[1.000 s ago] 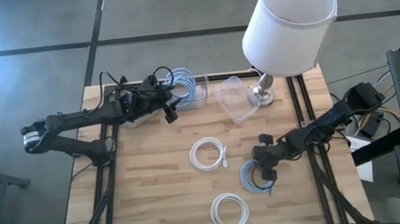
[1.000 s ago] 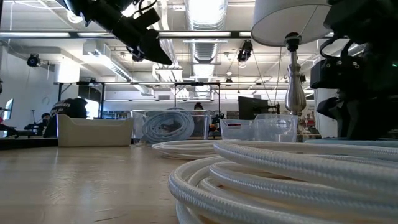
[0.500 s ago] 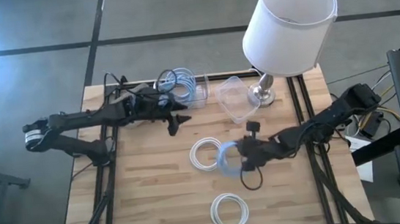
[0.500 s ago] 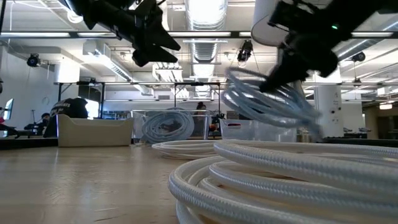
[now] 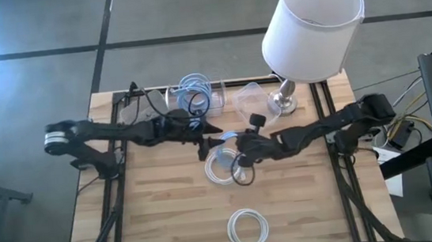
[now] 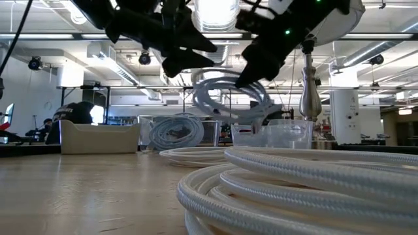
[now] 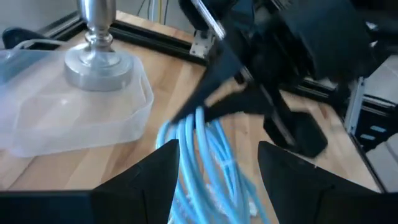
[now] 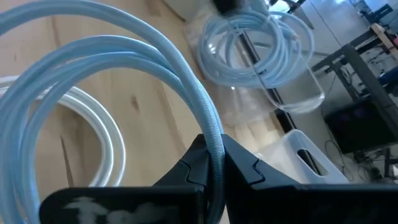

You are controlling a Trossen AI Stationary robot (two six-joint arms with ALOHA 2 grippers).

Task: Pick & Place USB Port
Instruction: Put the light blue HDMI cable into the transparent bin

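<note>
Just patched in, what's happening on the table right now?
The right gripper is shut on a coiled light blue cable and holds it in the air over the middle of the table, above a white cable coil. The left gripper faces it with fingers open on either side of the coil's strands, which looks like a handover. Another white coil lies near the front edge, and a clear bin at the back holds a blue cable.

grey floor (image 5: 32,27), ceiling lights (image 6: 210,10)
</note>
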